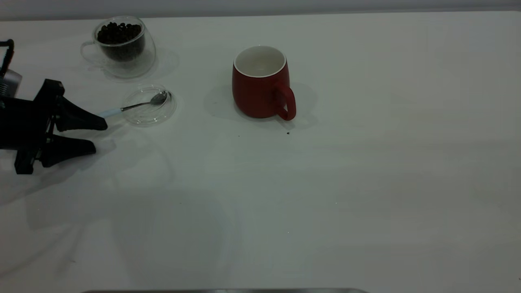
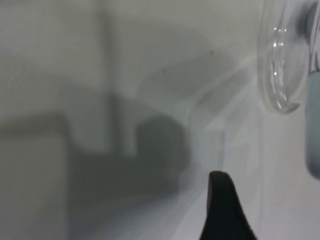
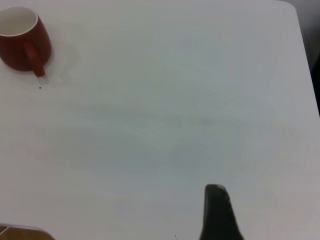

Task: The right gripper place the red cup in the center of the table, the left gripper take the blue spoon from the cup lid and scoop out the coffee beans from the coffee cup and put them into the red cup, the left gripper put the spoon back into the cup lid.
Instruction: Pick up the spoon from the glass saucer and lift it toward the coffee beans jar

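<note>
The red cup (image 1: 260, 83) stands upright near the table's (image 1: 325, 195) middle, empty, handle toward the camera; it also shows far off as the red cup (image 3: 20, 40). The blue spoon (image 1: 138, 105) lies with its bowl in the clear cup lid (image 1: 142, 116) and its pale handle sticking out left. Behind the lid stands the glass coffee cup (image 1: 122, 47), full of coffee beans (image 1: 119, 33). My left gripper (image 1: 100, 136) is open at the left edge, its upper tip just short of the spoon handle (image 2: 312, 125). Of my right gripper only one finger (image 3: 215, 212) shows, with bare table on both sides.
A few dark specks lie on the table by the red cup's handle (image 1: 288, 132). The table's far right corner (image 3: 292, 7) shows in the right wrist view. A grey edge (image 1: 224, 290) runs along the front of the table.
</note>
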{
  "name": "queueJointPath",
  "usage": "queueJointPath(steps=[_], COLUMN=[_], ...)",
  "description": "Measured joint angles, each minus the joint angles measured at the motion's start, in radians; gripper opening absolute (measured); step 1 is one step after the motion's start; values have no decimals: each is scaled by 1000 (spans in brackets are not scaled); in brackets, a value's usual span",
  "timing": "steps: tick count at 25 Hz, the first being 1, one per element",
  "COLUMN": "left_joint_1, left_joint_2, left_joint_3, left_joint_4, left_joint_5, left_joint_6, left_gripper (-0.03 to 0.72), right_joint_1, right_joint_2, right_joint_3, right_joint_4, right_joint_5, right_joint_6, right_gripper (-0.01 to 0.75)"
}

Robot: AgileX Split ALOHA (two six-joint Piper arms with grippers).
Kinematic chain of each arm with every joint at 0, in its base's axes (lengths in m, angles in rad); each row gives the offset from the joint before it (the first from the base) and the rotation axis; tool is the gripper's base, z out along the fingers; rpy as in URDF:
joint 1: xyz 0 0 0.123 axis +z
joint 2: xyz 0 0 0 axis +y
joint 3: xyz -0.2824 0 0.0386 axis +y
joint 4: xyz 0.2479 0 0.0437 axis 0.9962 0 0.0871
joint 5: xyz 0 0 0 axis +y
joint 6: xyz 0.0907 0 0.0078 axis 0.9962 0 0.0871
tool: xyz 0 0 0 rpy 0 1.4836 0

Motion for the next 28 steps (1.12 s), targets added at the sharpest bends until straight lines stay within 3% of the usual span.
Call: queueJointPath(steps=[17, 23, 28], left_joint_1=[-3, -61, -69], left_joint_2=[3, 27, 33], left_joint_3=[-80, -81, -85], left_joint_4=[0, 0, 0], left_joint_5=[27, -6, -11], left_joint_6=[-49, -67, -70], left_gripper=[516, 516, 516], right_joint_1=[0, 0, 0], right_joint_2=[0, 0, 0], right_joint_3=[0, 0, 0], right_joint_4=[0, 0, 0], right_joint_5=[0, 0, 0], right_joint_6=[0, 0, 0], right_gripper=[520, 520, 520])
